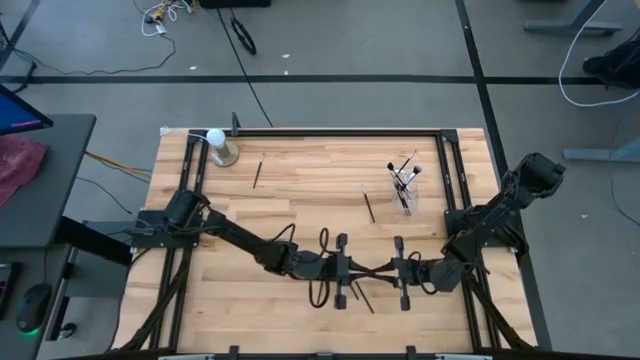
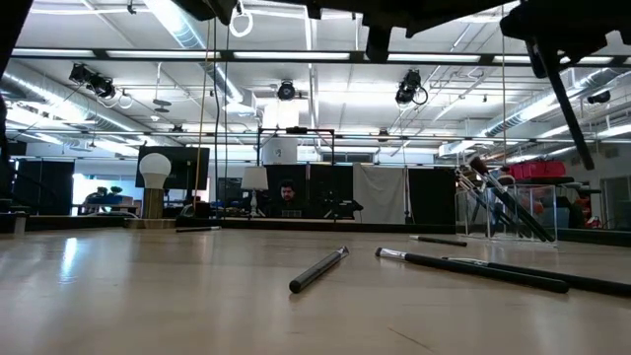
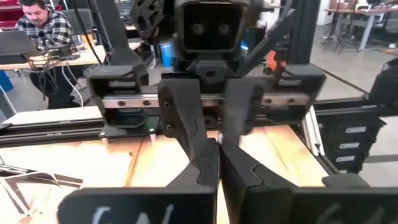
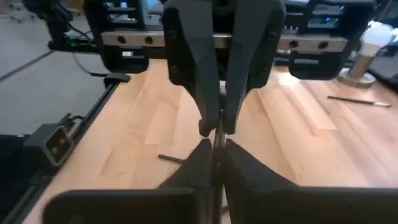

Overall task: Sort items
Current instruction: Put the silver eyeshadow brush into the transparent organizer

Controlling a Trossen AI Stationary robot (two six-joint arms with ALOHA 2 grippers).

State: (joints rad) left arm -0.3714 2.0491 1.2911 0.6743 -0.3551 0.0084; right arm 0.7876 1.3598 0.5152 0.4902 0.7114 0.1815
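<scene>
From above, the two hands met tip to tip near the counter's [image 1: 300, 190] front edge, the left hand [image 1: 347, 270] facing the right hand [image 1: 393, 270]. A thin dark stick [image 1: 364, 297] lay just below them, another stick [image 1: 368, 205] nearer the clear cup [image 1: 405, 190], which held several brushes, and one [image 1: 257, 171] near the white ball [image 1: 215, 137].

At counter height, a short stick [image 2: 318, 269] and a long brush [image 2: 471, 269] lay flat; these looked light, stiff and prone to roll, best pinched mid-shaft.

In the left wrist view, the left hand's fingers [image 3: 205, 168] were pressed together on a thin shaft.

In the right wrist view, the right hand's fingers [image 4: 239, 165] sat nearly together on a thin shaft [image 4: 219, 127] that the opposite hand also pinched.
</scene>
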